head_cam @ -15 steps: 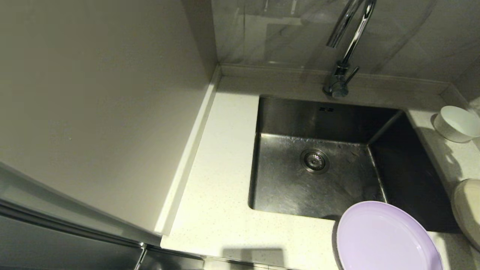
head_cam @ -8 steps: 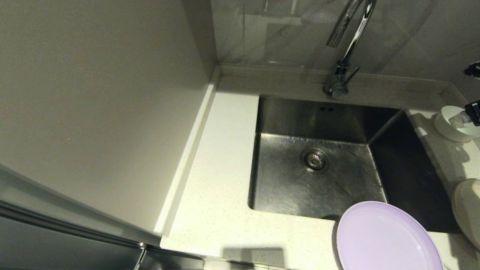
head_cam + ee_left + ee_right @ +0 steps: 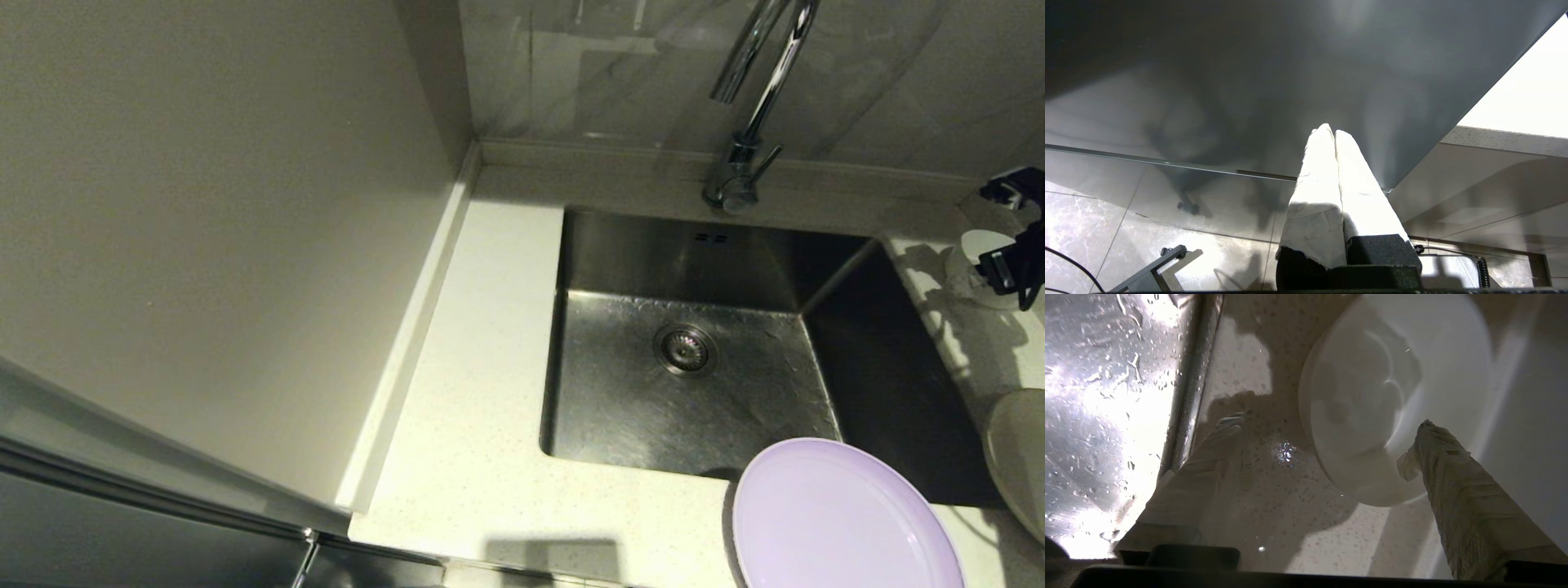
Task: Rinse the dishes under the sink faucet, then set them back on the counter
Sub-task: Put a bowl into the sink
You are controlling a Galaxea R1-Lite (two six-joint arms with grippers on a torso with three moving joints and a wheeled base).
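Right gripper [image 3: 1331,428] spread wide over white bowl [image 3: 1392,396] (left gripper [image 3: 1331,132] parked).

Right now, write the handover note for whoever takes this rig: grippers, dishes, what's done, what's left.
Right gripper: open, over the white bowl on the counter right of the sink; one finger above the bowl, the other outside it. Nothing held.
Left gripper: shut, empty, parked low beside the cabinet.
Lilac plate: at the sink's near right corner, overhanging the basin.
Cream plate: on the counter at far right.
Faucet: no water running; droplets on the sink wall.
Done: cannot tell which dishes have been rinsed.
Left: check them, rinse any still unwashed, return them to the counter.
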